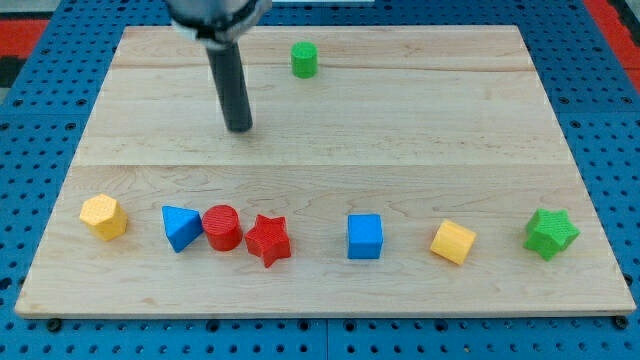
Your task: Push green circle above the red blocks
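Item: green circle [304, 60], a short cylinder, stood near the top edge of the wooden board [400, 150], slightly left of centre and apart from every other block. Item: red circle [222, 227] and red star [268, 240], touching, sat in the lower-left of the frame, within a bottom row that also held a yellow hexagon [104, 216], a blue triangle [180, 227] against the red circle, a blue cube [365, 237], a yellow cube [453, 242] and a green star [551, 233]. Item: my tip [239, 128], in the upper-left quarter, lay left of and below the green circle, touching nothing (there were no fingers to open or close, only a bare rod). Handling, as judged: the cylinder looked light, rigid and free-sliding; its round wall would likely slip sideways off an off-centre push, so contact belonged squarely on its right side, to drive it left over the reds.
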Tool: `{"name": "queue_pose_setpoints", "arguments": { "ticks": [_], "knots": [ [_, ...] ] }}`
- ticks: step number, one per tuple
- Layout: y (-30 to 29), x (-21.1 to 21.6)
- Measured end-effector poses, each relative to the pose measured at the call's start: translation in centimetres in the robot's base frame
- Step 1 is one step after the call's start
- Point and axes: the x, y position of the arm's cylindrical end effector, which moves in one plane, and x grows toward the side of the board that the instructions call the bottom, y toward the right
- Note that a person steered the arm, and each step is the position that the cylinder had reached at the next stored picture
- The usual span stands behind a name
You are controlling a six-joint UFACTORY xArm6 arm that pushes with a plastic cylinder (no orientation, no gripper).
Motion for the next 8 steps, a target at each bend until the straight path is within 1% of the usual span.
{"name": "queue_pose_setpoints", "arguments": {
  "ticks": [1,2,3,4,6,7,8],
  "knots": [
    [0.0,-6.5],
    [1.0,-11.1],
    [7.3,-12.3],
    [9.1,-8.3],
    [14.3,-2.6],
    [11.1,-4.7],
    [10.0,-7.6]
  ]
}}
